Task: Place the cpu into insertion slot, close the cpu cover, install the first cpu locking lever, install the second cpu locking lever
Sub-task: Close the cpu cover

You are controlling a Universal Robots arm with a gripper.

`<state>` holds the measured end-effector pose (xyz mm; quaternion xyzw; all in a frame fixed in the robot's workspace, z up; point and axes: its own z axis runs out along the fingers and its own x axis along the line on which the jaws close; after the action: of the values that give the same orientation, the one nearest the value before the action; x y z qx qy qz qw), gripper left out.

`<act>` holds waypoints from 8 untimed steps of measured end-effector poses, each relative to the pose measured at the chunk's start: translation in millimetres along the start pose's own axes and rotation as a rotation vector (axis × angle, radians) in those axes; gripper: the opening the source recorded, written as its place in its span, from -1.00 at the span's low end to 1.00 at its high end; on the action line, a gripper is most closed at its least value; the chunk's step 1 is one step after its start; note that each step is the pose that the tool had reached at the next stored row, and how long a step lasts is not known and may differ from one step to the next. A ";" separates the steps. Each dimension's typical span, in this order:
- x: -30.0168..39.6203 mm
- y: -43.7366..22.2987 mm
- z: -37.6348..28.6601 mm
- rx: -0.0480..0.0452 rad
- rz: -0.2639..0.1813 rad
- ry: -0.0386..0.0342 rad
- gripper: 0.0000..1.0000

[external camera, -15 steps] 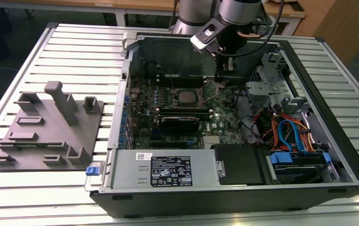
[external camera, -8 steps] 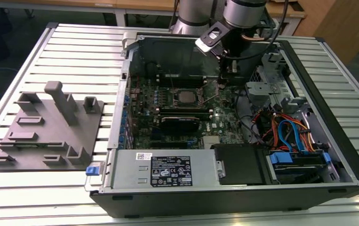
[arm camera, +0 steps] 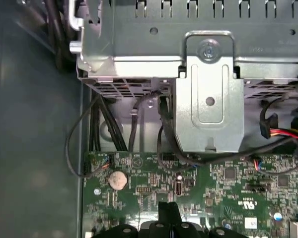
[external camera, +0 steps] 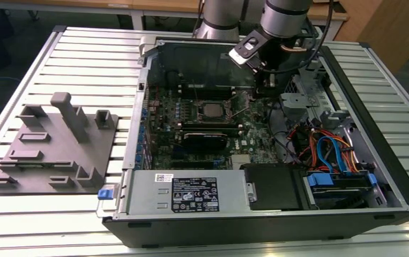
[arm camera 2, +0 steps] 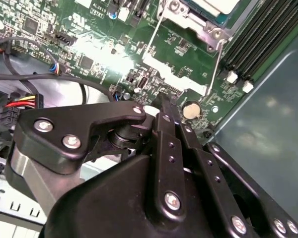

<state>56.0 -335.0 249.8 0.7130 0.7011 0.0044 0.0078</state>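
In the exterior view the cpu (external camera: 212, 110) lies flat in the insertion slot (external camera: 198, 110) on the green motherboard inside the open computer case. The second wrist view shows the cpu (arm camera 2: 211, 5) with the silvery cpu cover (arm camera 2: 191, 21) swung open beside it. A thin wire locking lever (arm camera 2: 216, 62) runs along the socket's side. My gripper (external camera: 265, 85) hangs over the board, toward the exterior view's right of the socket and apart from it. Its black fingertips (arm camera: 168, 210) are pressed together above the board near a coin battery (arm camera: 118, 180). The gripper (arm camera 2: 161, 105) is shut, with nothing seen between the fingers.
A metal drive cage (arm camera: 208, 94) and loose cables (arm camera: 94, 129) stand close beyond the gripper. Memory slots (arm camera 2: 260, 34) lie beside the socket. A power supply (external camera: 190, 194) fills the case's front. A grey fixture block (external camera: 54, 144) sits on the slatted table at the exterior view's left.
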 end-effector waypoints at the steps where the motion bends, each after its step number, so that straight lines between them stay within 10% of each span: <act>1: 0.0 -0.1 1.7 0.0015 0.000 0.0000 -0.80; 8: 0.3 -7.4 5.3 0.0041 0.000 0.0004 -0.80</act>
<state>48.6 -334.6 244.4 0.7130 0.7011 0.0031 0.0062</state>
